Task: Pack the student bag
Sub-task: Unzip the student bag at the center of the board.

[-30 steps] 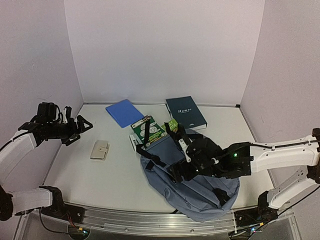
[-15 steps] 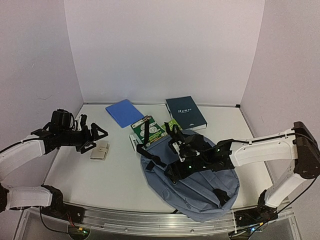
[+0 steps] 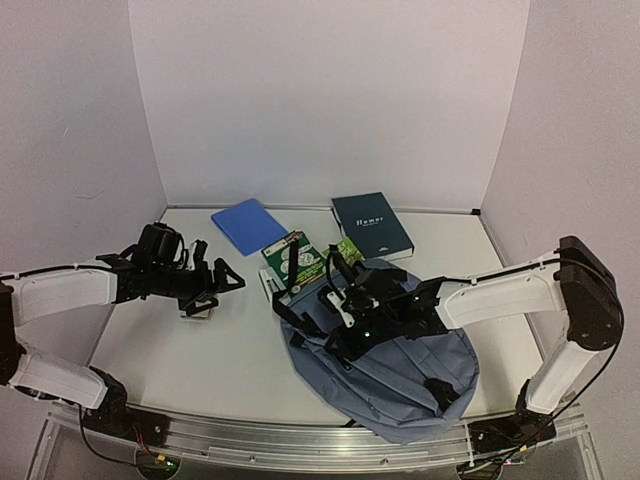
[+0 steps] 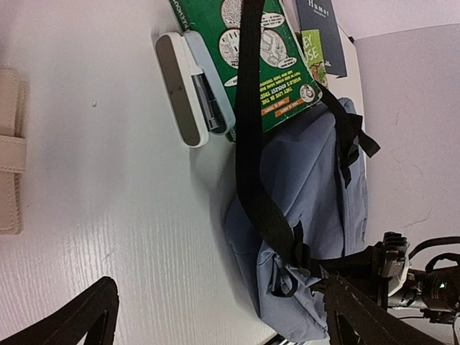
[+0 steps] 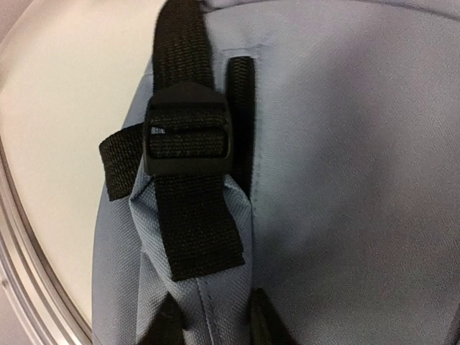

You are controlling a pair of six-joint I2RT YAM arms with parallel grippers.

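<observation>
At the front edge of the table [image 3: 230, 350], right of centre, the bag [image 3: 410, 375] lies flat, one strap [image 4: 248, 144] draped over the green book [image 3: 300, 262]. We see nothing packed: the blue notebook [image 3: 248, 225], dark book [image 3: 372, 225], wallet [image 4: 11, 180] and white case [image 4: 187, 86] all lie outside, and no opening shows. Our right gripper [image 3: 335, 305] sits on the bag's left side, jaws narrow around a fold of fabric below a buckle [image 5: 185, 136]. Our left gripper [image 3: 222, 290] hovers over the wallet, jaws wide.

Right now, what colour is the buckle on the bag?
The buckle is black, on the slate-blue bag; the right wrist view shows it best.
</observation>
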